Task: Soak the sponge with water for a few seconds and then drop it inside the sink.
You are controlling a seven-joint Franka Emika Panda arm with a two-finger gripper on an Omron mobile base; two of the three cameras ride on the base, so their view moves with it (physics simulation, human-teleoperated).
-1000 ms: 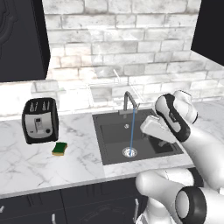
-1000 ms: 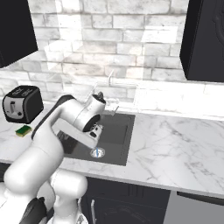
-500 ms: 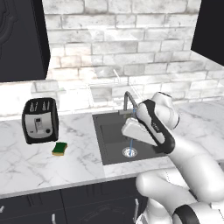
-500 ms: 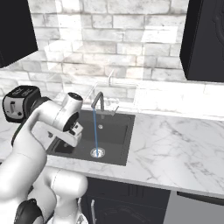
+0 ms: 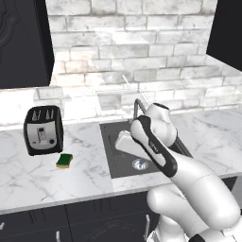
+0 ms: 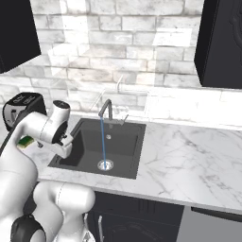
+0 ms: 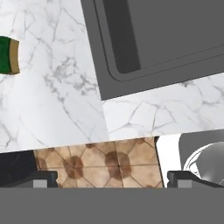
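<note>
The sponge (image 5: pixel 64 160) lies on the marble counter (image 5: pixel 28 175) just in front of the toaster (image 5: pixel 43 130), left of the sink (image 5: pixel 108 152); water (image 6: pixel 103 142) runs from the tap (image 6: pixel 106 108) to the sink's drain (image 6: pixel 105 165); the gripper (image 7: pixel 111 177), over the sink's front left corner, has its jaws wide apart, holding nothing

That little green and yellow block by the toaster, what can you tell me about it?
It is a small rectangular sponge with a yellow body and a dark green scouring top. It lies flat, green side up, on the white marble counter, just in front of the black-and-silver toaster and left of the dark grey sink. It looks close to the toaster, though contact is unclear. Nothing holds it.
</note>
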